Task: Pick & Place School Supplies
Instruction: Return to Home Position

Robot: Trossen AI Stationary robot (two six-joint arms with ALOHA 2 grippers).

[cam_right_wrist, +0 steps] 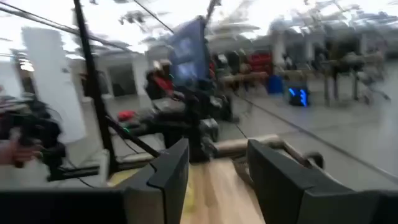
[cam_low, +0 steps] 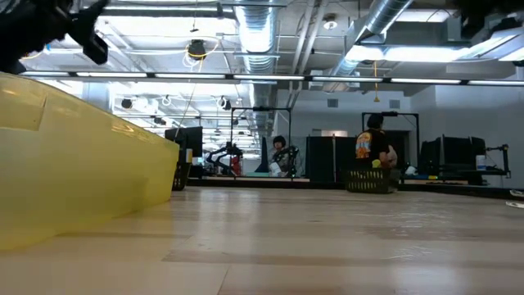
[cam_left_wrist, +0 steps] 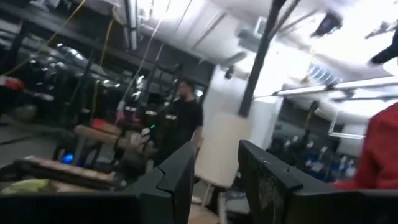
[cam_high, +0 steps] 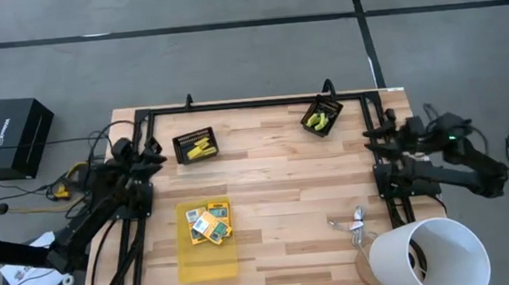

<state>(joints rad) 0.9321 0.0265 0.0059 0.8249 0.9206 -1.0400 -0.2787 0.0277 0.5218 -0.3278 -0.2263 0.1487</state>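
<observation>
Several small green-yellow-orange printed boxes (cam_high: 210, 222) lie on a flat translucent yellow tray (cam_high: 205, 260) near the table's near edge. Short yellow sticks (cam_high: 198, 148) sit in a black basket at the far left. Tools with yellow-green handles (cam_high: 322, 118) sit in a second black basket (cam_low: 368, 180) at the far right. My left gripper (cam_high: 154, 157) (cam_left_wrist: 214, 177) moves open at the table's left edge. My right gripper (cam_high: 370, 136) (cam_right_wrist: 217, 177) moves open at the right edge. Both are away from all the supplies.
Small silvery metal clips (cam_high: 353, 225) lie near the right near corner, beside a large white cylindrical container (cam_high: 430, 256). A black frame (cam_high: 261, 104) runs along the far edge. Bare wood lies in the table's middle (cam_high: 285, 186). People stand in the room beyond (cam_low: 373, 147).
</observation>
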